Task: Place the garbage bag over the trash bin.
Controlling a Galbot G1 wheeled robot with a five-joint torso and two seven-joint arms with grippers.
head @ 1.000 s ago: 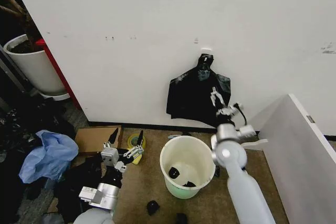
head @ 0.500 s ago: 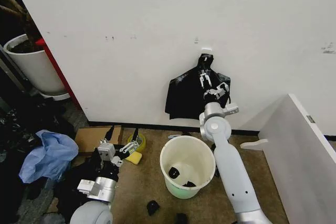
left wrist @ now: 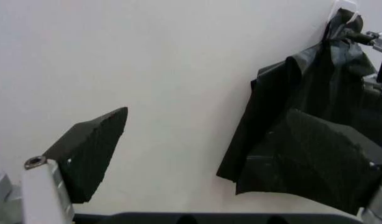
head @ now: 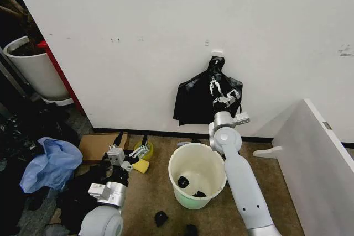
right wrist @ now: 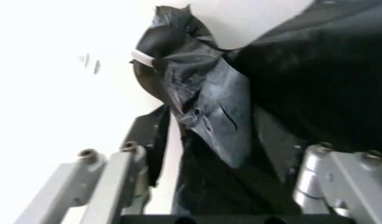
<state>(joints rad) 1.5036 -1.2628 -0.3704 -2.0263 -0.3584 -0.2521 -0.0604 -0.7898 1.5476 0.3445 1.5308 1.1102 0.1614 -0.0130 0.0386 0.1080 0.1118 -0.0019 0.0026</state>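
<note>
right gripper (head: 213,85) raised, half closed against hanging garbage bag (head: 193,103), left gripper (head: 131,151) low, wide

The garbage bag (head: 198,100) hangs on the wall (head: 166,37), above and behind the trash bin (head: 197,176) on the floor (head: 149,197). The right tool (head: 214,87) is against the bag's upper part. The left tool (head: 128,146) hovers left of the bin, near the wall's foot.

Trash bin (head: 197,175) mouth unobstructed from above, few dark scraps inside. White panel (head: 316,161) hemmed right side; cardboard box (head: 99,146), dark clutter (head: 83,192) crowded left floor.
</note>
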